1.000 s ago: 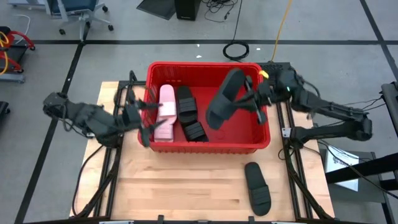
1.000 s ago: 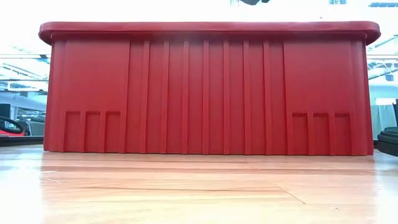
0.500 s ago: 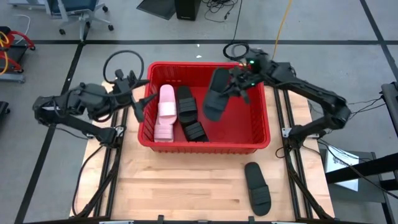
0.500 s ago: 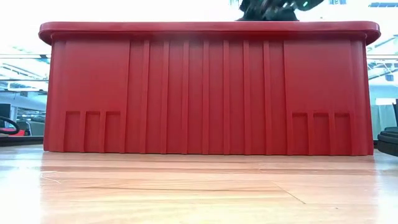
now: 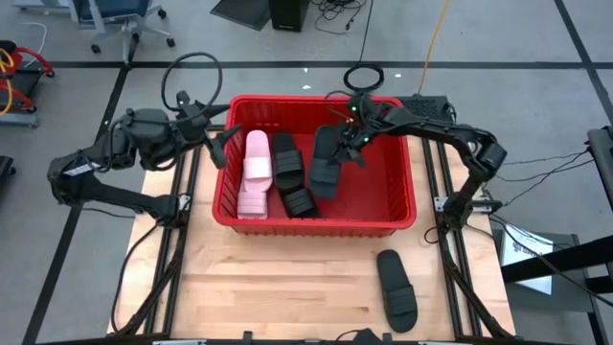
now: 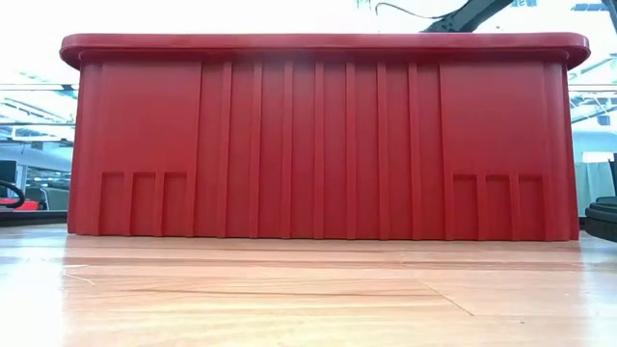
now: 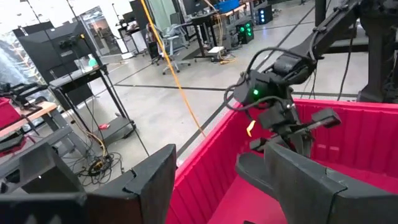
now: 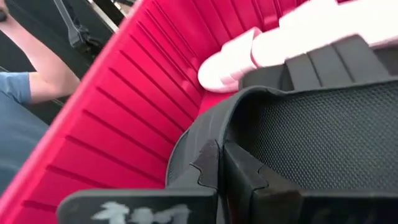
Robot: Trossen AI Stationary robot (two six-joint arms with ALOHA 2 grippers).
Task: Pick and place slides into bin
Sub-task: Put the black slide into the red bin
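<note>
The red bin (image 5: 410, 213) stands mid-table; its front wall (image 6: 318, 145) fills the low view. In it lie two pinkish-white slides (image 5: 252, 172) and two black slides (image 5: 290, 174). My right gripper (image 5: 352, 142) is over the bin's far middle, shut on another black slide (image 5: 324, 165). One more black slide (image 5: 396, 289) lies sole-down on the table near the front right. My left gripper (image 5: 220, 146) is open and empty at the bin's far left rim, its fingers wide apart in the left wrist view (image 7: 224, 180). My right gripper pinches the black slide's right side edge between its two fingers. It comes slanting down from the table's far right. The slide hangs tilted inside the bin, its near end (image 5: 322, 189) lowest; whether that end touches the floor, I cannot tell.
A person's arm (image 8: 34, 68) shows beyond the bin's wall in the right wrist view. Bare wooden table (image 5: 278, 287) lies in front of the bin. The bin's near right part (image 5: 383, 182) holds nothing. Cables and chairs stand on the floor beyond the table.
My right gripper has carried the black slide from the bin's far right toward the left and down into the bin; the slide now hangs lower beside the other black slides. My left gripper has drawn back from the bin's left wall toward the far left corner.
</note>
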